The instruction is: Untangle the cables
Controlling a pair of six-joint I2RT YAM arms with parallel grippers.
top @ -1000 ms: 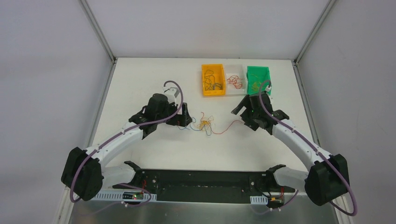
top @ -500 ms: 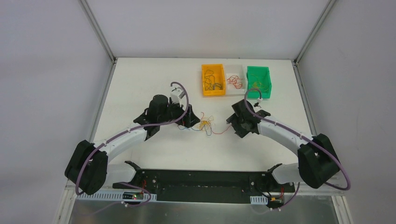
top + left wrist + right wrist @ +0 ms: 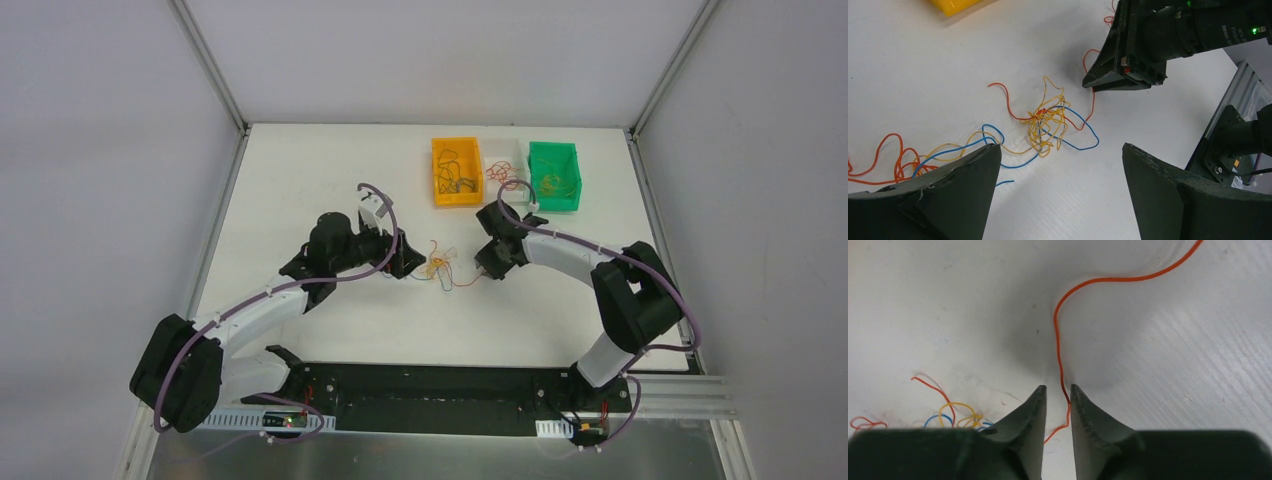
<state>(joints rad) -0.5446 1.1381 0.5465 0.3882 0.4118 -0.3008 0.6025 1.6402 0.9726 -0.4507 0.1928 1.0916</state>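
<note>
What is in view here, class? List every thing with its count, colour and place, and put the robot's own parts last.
cables: one loose tangle, yellow, blue and red, mid-table between the arms
bins: three, orange, white and green, in a row toward the far side, each with cables inside
table: one, white, under everything
left arm: one, white and black, jaws wide open beside the tangle
right arm: one, white and black, jaws nearly together, either side of a red cable
</note>
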